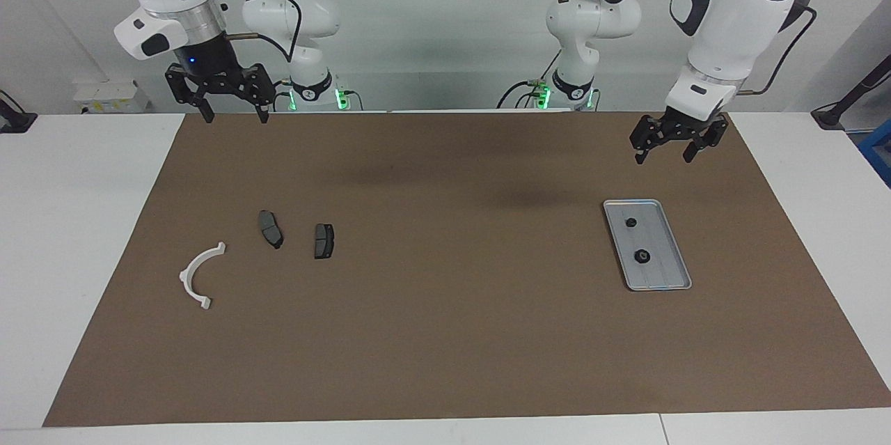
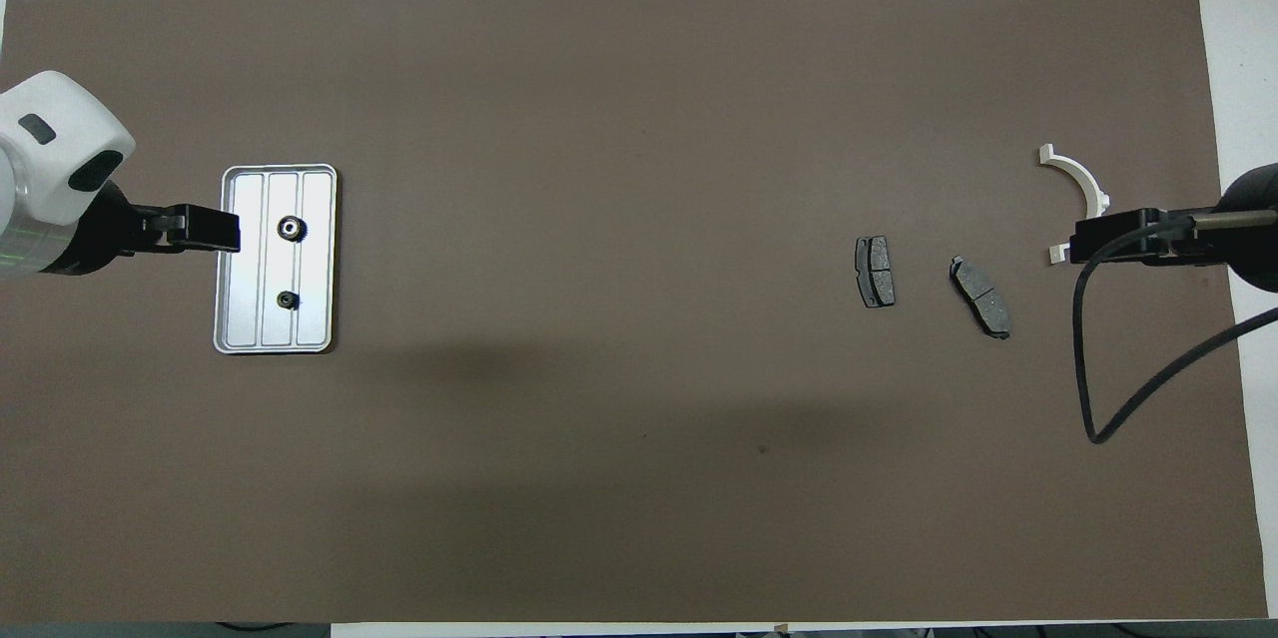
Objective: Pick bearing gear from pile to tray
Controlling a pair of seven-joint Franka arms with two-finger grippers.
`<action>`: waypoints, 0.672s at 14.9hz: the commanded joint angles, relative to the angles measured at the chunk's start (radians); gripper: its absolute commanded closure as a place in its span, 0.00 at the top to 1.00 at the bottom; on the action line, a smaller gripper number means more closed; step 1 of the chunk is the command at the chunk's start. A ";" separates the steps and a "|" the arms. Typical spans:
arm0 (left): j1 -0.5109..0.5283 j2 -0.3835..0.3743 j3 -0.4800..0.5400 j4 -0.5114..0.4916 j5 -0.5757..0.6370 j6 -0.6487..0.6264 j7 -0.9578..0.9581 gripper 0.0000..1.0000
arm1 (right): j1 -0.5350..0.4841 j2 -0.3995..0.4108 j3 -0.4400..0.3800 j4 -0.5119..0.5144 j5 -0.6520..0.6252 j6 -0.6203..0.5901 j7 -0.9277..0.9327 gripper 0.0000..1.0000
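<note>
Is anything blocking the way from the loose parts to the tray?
Nothing visible: bare mat lies between the brake pads and the tray, which already holds two gears. Left gripper and right gripper hang open above.

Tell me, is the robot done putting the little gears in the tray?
It looks finished. Two small black gears already lie in the tray. Nothing is in hand: the left tool hangs open above the mat near the tray, and the right tool hangs open too. Only two brake pads and a white bracket remain, no gears.
</note>
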 commanded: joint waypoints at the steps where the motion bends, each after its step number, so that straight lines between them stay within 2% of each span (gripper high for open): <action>1: 0.006 -0.029 -0.005 -0.032 -0.014 0.028 -0.085 1.00 | -0.015 -0.010 0.009 0.001 0.004 -0.010 0.010 1.00; 5: 0.007 -0.029 -0.004 -0.035 -0.014 0.045 -0.044 1.00 | -0.015 -0.010 0.009 0.001 0.004 -0.010 0.010 1.00; 8: 0.058 -0.029 -0.002 -0.031 -0.014 0.032 0.091 1.00 | -0.015 -0.010 0.009 0.001 0.004 -0.010 0.010 1.00; 10: 0.060 -0.027 -0.001 -0.029 -0.014 0.032 0.090 1.00 | -0.015 -0.010 0.009 0.001 0.004 -0.010 0.010 1.00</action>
